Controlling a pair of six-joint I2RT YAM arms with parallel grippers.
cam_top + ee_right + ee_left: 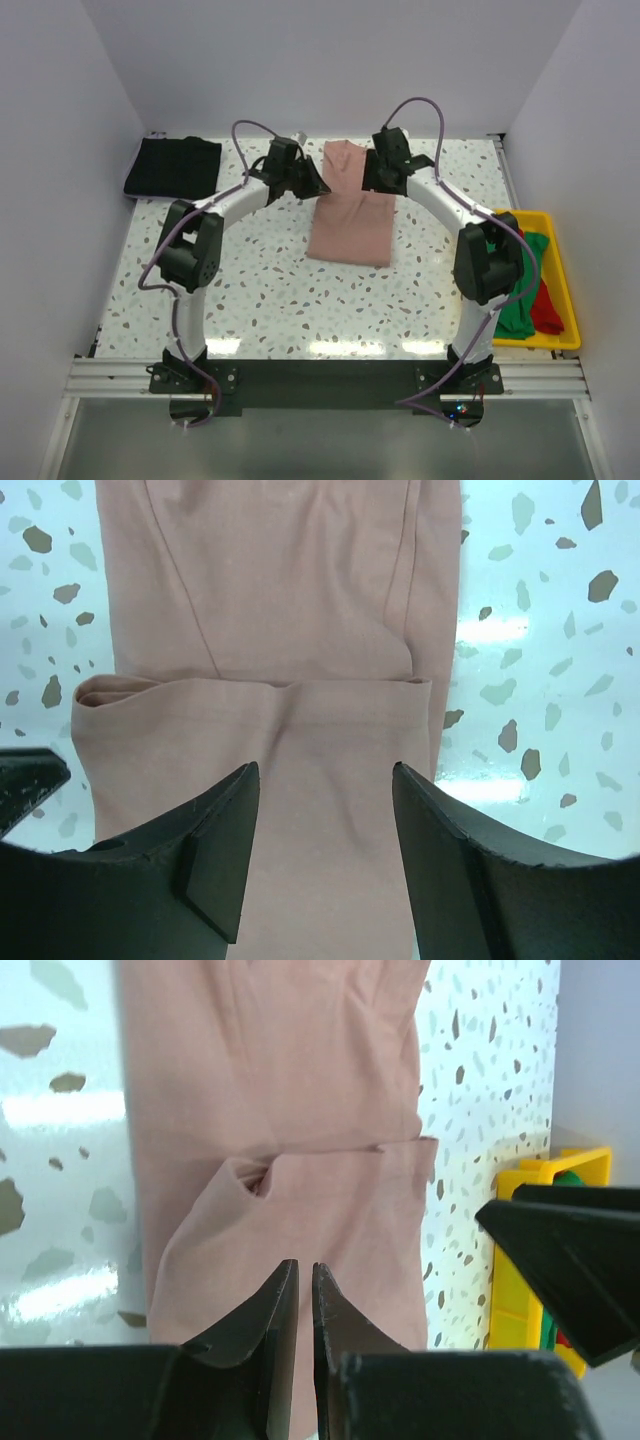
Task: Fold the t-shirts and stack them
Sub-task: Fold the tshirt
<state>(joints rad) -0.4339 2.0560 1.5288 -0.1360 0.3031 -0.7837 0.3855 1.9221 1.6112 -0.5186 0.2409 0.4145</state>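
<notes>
Now we should lift both grippers straight off the folded dusty-pink t-shirt [350, 215], left gripper [305, 1290] nearly closed on nothing, right gripper [325, 820] wide and empty, without dragging its fold.

pink t-shirt [350, 215]: plain dusty pink | black t-shirt [172, 166]: black | bin [556, 290]: yellow, held green and red t-shirts [528, 285] | tabletop [270, 290]: white, grey-brown speckled

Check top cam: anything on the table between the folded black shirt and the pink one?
Only the left gripper, beside the pink shirt; otherwise bare table up to the black shirt. Top view shows it.
</notes>
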